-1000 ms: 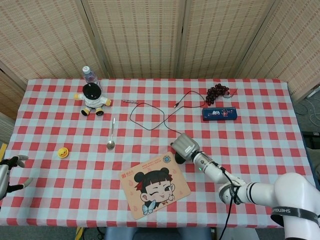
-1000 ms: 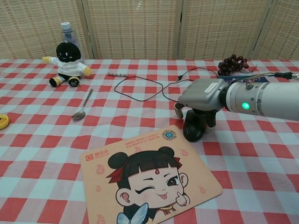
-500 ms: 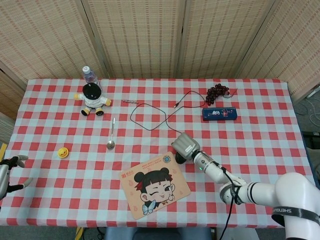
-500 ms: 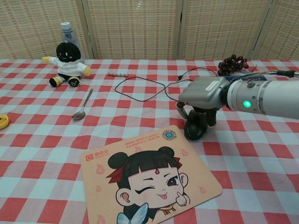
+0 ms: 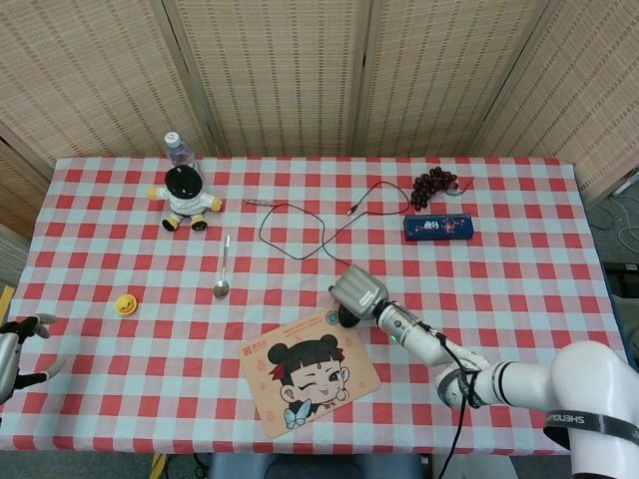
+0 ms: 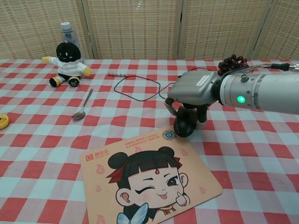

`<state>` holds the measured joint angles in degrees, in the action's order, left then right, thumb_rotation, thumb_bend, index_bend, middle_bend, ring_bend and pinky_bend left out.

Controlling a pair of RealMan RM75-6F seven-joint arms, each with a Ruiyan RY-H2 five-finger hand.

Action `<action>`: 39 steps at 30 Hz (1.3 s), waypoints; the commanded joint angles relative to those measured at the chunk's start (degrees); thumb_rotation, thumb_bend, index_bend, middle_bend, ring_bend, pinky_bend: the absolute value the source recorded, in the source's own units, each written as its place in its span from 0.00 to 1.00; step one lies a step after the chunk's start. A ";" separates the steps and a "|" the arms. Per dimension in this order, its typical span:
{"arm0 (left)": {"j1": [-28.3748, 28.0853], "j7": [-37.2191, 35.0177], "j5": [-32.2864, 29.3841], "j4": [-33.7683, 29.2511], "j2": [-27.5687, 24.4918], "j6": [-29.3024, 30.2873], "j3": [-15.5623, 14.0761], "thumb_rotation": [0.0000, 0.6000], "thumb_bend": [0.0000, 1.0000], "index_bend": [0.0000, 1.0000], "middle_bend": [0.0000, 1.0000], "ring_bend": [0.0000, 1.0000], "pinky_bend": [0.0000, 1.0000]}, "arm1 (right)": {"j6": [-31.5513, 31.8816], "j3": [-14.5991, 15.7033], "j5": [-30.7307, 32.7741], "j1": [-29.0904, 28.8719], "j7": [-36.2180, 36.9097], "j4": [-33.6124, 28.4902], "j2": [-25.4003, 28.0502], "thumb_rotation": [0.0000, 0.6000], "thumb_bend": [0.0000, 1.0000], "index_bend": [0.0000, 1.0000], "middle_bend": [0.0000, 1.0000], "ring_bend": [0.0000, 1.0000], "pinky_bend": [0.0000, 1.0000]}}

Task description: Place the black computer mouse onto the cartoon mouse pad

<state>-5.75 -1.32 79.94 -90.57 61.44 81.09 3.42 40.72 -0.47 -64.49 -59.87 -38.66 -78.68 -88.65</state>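
Note:
My right hand holds the black computer mouse from above, its fingers curled down around it. The mouse hangs just above the far right edge of the cartoon mouse pad, whose printed girl's face lies near the table's front edge. The mouse's black cable trails back in a loop over the checked cloth. My left hand shows only in the head view, at the far left edge beside the table, fingers apart and holding nothing.
A metal spoon, a yellow toy, a plush doll with a water bottle behind it lie on the left. Dark grapes and a blue box sit at the back right.
My right hand has carried the mouse left and slightly up, from the cloth beside the pad to over the pad's right edge. The left hand has barely shifted.

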 commanded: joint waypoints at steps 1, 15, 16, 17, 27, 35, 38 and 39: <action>0.13 0.30 0.02 0.25 -0.03 0.09 -0.12 1.00 0.09 0.42 0.47 0.41 0.64 | -0.24 0.04 -2.18 -0.82 0.09 0.00 -1.05 1.00 0.26 0.49 0.96 0.90 1.00; 0.56 -0.62 1.13 0.31 -0.99 0.19 -0.86 1.00 0.09 0.42 0.47 0.41 0.64 | 1.09 2.34 -15.34 -1.85 2.78 -2.10 -3.56 1.00 0.28 0.49 0.96 0.90 1.00; 0.59 -0.58 1.13 0.32 -1.02 0.25 -0.84 1.00 0.09 0.42 0.47 0.41 0.64 | 1.51 2.62 -17.02 -1.94 3.28 -2.18 -3.58 1.00 0.28 0.49 0.96 0.90 1.00; 0.60 -0.59 1.12 0.34 -1.02 0.25 -0.82 1.00 0.09 0.42 0.47 0.41 0.64 | 1.86 2.84 -18.31 -2.01 3.64 -2.12 -3.60 1.00 0.28 0.49 0.96 0.90 1.00; 0.66 -0.41 0.66 0.78 -1.02 0.01 -0.72 1.00 0.09 0.42 0.47 0.41 0.64 | 4.79 4.88 -28.76 -2.48 10.98 -0.72 -3.48 1.00 0.28 0.49 0.96 0.90 1.00; 0.51 0.18 0.51 1.08 -0.85 -0.54 -0.81 1.00 0.09 0.42 0.47 0.41 0.64 | 8.24 6.83 -36.44 -2.92 16.71 2.18 -4.80 1.00 0.29 0.49 0.96 0.90 1.00; 0.48 0.17 0.45 1.16 -0.82 -0.59 -0.75 1.00 0.09 0.42 0.47 0.41 0.64 | 9.46 7.74 -39.23 -3.10 17.46 4.14 -5.42 1.00 0.29 0.49 0.96 0.90 1.00; 0.49 0.13 0.43 1.19 -0.79 -0.60 -0.75 1.00 0.09 0.42 0.47 0.41 0.64 | 9.87 8.02 -40.11 -3.15 17.51 4.76 -5.58 1.00 0.29 0.49 0.96 0.90 1.00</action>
<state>-5.27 -1.19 80.37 -89.39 60.63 80.49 2.68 49.65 6.82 -103.18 -62.84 -21.72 -75.14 -93.71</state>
